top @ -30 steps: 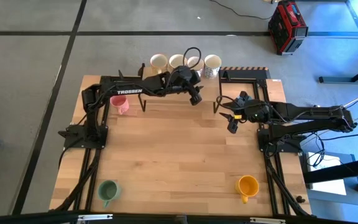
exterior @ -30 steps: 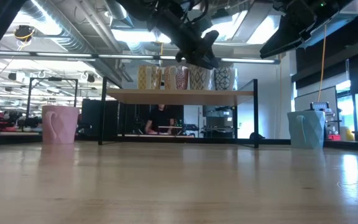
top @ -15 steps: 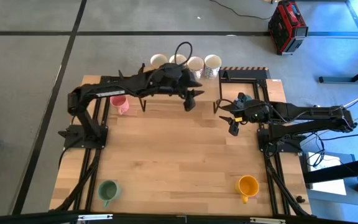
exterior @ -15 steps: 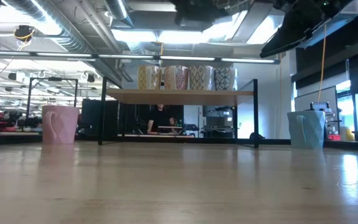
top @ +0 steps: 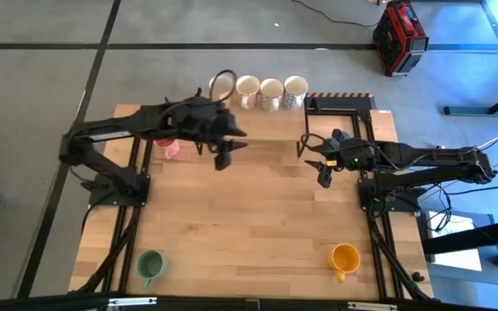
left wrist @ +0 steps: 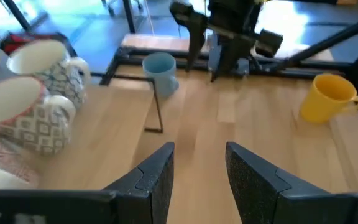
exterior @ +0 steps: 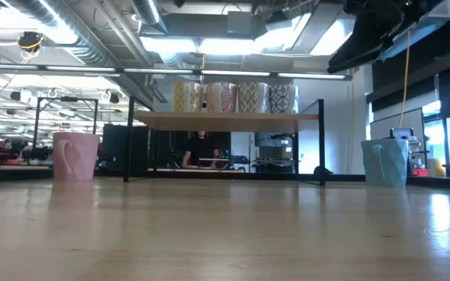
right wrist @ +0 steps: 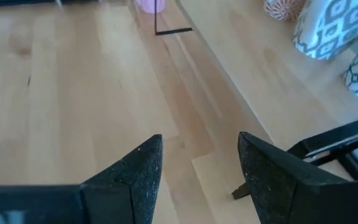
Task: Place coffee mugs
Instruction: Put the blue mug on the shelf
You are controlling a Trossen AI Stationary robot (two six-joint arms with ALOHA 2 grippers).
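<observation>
Several cream and patterned coffee mugs (exterior: 237,97) stand in a row on a raised shelf (exterior: 225,119) at the table's far edge. A pink mug (exterior: 75,156) stands on the table by the shelf's left leg. A light blue mug (left wrist: 161,70) stands beyond the shelf's right leg. A green mug (top: 151,263) and an orange-yellow mug (top: 345,257) stand near the front corners. My left gripper (left wrist: 197,168) hangs open and empty above the table, in front of the shelf's left half. My right gripper (right wrist: 197,162) hangs open and empty in front of the shelf's right end.
The shelf's thin black legs (left wrist: 156,112) stand on the table under the mug row. Black arm bases and frames (top: 119,186) run along both sides. Bare wood (top: 249,225) lies between the two near mugs.
My left gripper has drawn back from the mug row on the shelf, going toward the table's left and near edges and rising out of the low view. It has stayed open and empty. The mugs on the shelf have kept their places.
</observation>
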